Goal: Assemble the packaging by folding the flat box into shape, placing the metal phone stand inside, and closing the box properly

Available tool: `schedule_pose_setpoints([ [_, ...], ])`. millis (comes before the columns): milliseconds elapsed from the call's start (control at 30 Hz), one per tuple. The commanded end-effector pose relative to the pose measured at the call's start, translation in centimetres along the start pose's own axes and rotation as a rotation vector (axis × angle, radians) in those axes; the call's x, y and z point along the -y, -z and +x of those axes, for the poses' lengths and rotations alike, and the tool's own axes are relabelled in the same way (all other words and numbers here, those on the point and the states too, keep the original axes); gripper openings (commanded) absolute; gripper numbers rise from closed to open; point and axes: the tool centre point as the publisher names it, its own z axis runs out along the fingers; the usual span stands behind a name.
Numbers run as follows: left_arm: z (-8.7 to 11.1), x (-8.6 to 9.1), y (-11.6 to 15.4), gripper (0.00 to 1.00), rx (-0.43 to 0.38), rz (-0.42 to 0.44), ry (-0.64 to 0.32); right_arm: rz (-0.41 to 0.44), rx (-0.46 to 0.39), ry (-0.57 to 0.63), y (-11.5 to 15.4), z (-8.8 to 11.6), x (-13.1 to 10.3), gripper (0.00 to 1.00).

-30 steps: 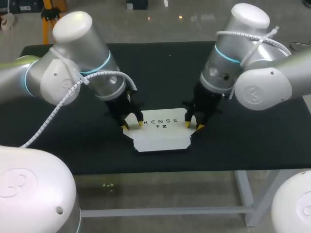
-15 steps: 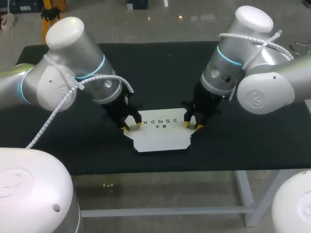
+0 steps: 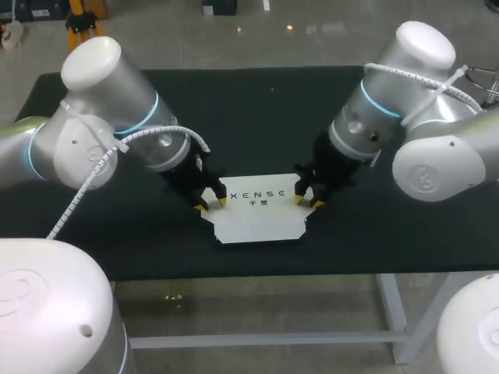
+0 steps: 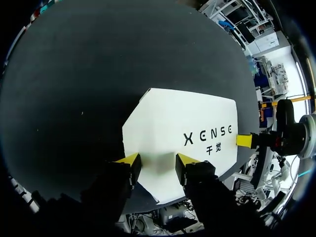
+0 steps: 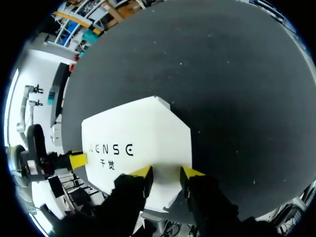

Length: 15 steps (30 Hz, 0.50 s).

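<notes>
Flat box (image 3: 259,212) is lying mid-bench (image 3: 257,117), long axis running left to right. Left gripper (image 3: 212,204) is hanging over its left end and right gripper (image 3: 308,202) over its right end. Both have fingers part shut, with the box's ends between them. Neither arm's looking nearer, I'd say.

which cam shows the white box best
Left wrist view: the white box lies nearly whole ahead of the left gripper. The right wrist view shows much the same; the head view shows it far smaller.
</notes>
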Motion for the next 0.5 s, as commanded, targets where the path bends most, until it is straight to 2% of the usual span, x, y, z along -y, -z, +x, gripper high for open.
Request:
schedule_pose_setpoints([
  [33,-0.32,-0.49,-0.27,0.51,-0.019,0.022,-0.012,-0.032,-0.017,0.005,-0.41,-0.52,0.62,0.42],
  [300,-0.03,-0.42,-0.53,0.50,-0.046,0.031,-0.031,-0.040,-0.035,0.016,-0.44,-0.33,0.47,0.42],
  [500,0.26,-0.28,-0.91,0.48,-0.080,0.004,-0.036,-0.035,-0.051,0.022,-0.60,0.11,0.27,0.40],
])
